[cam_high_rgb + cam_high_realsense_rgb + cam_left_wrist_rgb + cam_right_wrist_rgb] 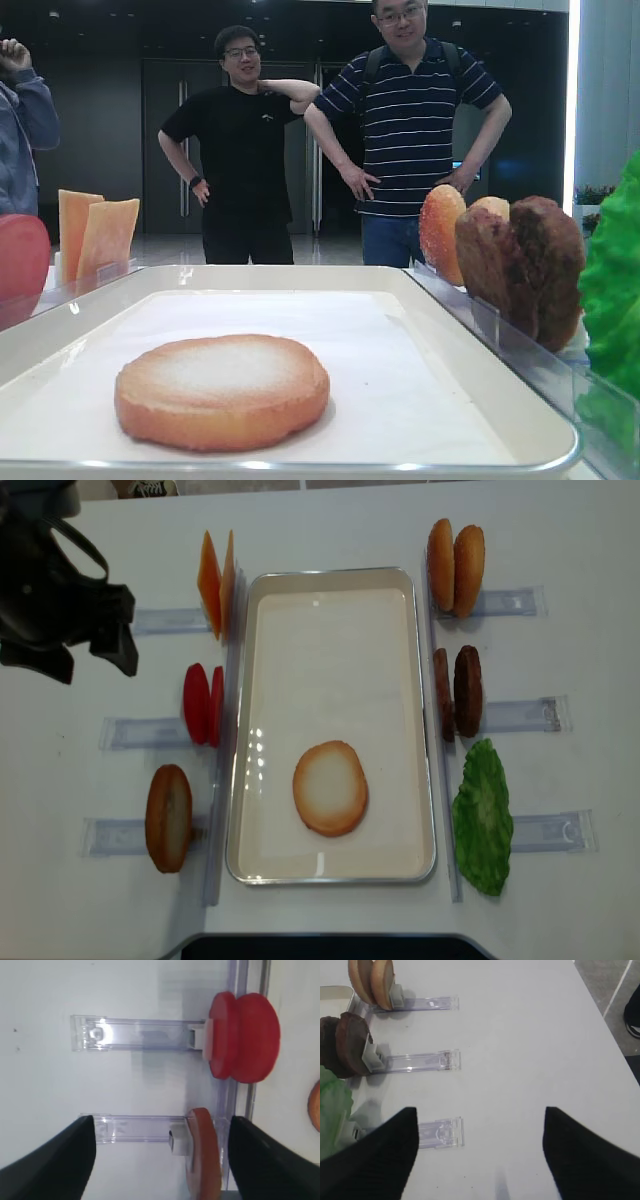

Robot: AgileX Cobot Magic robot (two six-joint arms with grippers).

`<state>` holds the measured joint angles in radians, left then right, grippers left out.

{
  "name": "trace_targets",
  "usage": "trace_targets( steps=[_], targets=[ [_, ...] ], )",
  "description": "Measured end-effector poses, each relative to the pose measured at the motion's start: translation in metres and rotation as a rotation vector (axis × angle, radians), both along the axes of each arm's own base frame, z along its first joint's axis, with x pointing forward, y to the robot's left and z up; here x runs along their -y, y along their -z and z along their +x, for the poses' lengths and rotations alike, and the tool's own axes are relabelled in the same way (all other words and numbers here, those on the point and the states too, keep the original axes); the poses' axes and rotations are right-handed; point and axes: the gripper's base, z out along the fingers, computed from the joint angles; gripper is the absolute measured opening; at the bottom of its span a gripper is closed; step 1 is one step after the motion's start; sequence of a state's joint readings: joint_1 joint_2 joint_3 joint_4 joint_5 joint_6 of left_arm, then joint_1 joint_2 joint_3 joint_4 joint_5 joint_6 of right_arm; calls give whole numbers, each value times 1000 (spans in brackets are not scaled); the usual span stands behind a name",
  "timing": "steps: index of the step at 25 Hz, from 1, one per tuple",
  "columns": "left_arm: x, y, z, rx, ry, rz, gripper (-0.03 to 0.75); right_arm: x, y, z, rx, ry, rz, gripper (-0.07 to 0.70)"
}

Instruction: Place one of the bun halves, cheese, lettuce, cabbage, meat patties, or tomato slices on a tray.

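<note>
Bun half (pixel 330 788) with a pale face is seen lying flat on the white tray (pixel 331 861), toward its near end.

The left pincer (pixel 161 1160) is held wide open and empty above the table (pixel 580 540), its dark fingers (pixel 55 1160) pointed down over the clear holders where the tomato slices (pixel 243 1037) and another bun half (pixel 204 1152) are stood on edge. In the overhead view the left arm (pixel 55 590) is seen at the far left, well apart from the tray. The right pincer (pixel 480 1155) is likewise spread open with nothing gripped, hung over bare table near the meat patties (pixel 345 1045) and the lettuce (pixel 332 1110).
</note>
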<state>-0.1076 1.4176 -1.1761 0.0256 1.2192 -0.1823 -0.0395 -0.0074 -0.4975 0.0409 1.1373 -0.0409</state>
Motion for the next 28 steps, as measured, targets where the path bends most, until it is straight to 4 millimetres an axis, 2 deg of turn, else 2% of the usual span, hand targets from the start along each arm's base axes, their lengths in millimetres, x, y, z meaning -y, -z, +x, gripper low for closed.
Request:
trace_targets(
  steps=[7, 13, 20, 28],
  targets=[
    [-39, -4, -2, 14, -85, 20, 629, 0, 0, 0, 0, 0, 0, 524],
    [-60, -5, -4, 13, -134, 33, 629, 0, 0, 0, 0, 0, 0, 524],
    [-62, -10, -8, 31, -129, 46, 629, 0, 0, 0, 0, 0, 0, 524],
    [-59, -34, -36, 130, -126, 56, 629, 0, 0, 0, 0, 0, 0, 524]
  ],
)
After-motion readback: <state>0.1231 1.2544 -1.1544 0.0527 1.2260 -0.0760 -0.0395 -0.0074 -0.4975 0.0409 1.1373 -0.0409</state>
